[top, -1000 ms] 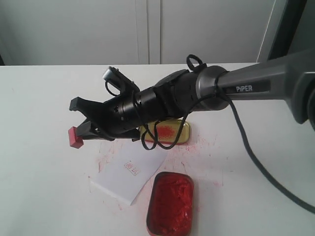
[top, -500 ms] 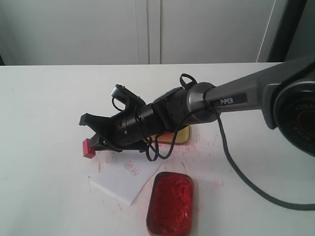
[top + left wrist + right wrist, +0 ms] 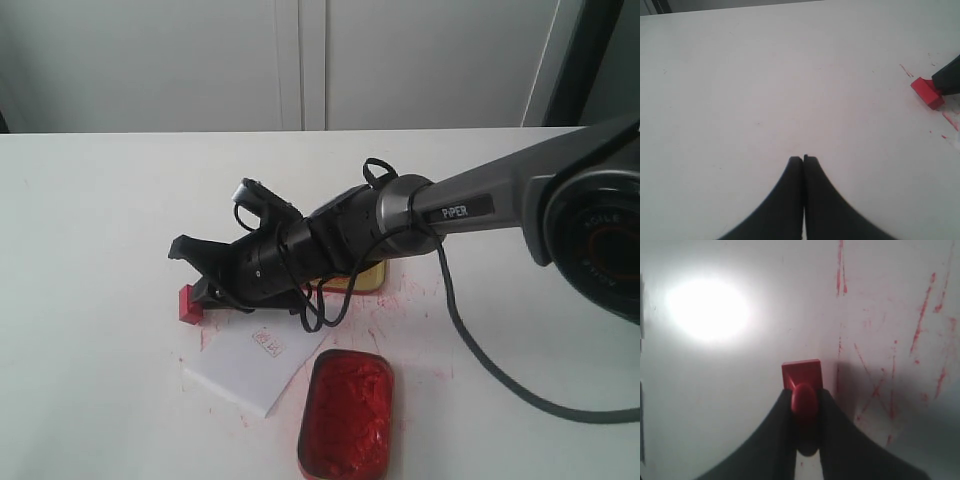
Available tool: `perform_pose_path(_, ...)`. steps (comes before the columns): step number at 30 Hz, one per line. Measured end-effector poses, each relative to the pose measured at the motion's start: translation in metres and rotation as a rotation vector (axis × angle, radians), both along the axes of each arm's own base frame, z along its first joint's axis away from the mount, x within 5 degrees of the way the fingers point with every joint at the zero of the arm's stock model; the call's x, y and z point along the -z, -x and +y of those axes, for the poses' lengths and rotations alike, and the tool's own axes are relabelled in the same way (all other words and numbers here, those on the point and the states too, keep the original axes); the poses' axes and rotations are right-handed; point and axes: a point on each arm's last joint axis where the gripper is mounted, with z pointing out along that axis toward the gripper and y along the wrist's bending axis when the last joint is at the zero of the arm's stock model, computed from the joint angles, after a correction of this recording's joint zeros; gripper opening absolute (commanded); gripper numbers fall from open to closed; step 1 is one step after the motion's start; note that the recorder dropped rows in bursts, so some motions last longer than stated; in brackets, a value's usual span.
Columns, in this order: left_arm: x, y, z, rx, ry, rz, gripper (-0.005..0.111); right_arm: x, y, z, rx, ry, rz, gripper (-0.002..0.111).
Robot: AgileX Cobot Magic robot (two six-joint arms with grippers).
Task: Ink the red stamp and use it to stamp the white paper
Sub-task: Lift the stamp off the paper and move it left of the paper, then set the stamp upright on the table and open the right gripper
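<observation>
Pinching the red stamp (image 3: 187, 302) by its knob, our right gripper (image 3: 188, 272) holds it low at the table (image 3: 100, 200). The white paper (image 3: 245, 365) lies just to the right of the fingertips, partly under the gripper's body. Our left gripper (image 3: 803, 160) is pressed shut, empty, with the stamp well ahead of it.

- A white table (image 3: 90, 250) fills the lower part of the exterior view, its far edge running straight across.
- Behind it stand pale grey panels (image 3: 150, 60), split by narrow vertical seams (image 3: 300, 60).
- A dark upright post (image 3: 578, 50) slants at the upper right.
- A bright glare (image 3: 707, 310) lies on the table in the right wrist view.
</observation>
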Motion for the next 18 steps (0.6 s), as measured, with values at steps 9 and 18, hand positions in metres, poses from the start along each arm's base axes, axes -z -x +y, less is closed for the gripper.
perform_pose_path(9, 0.0000, 0.0000, 0.0000, 0.000, 0.000, 0.000, 0.000, 0.0003, -0.0011, -0.0006, 0.023, 0.002, 0.007, 0.040)
perform_pose_path(18, 0.0000, 0.0000, 0.0000, 0.000, 0.000, 0.000, 0.000, 0.0010, -0.0043, -0.0024, 0.068, 0.014, 0.004, 0.045)
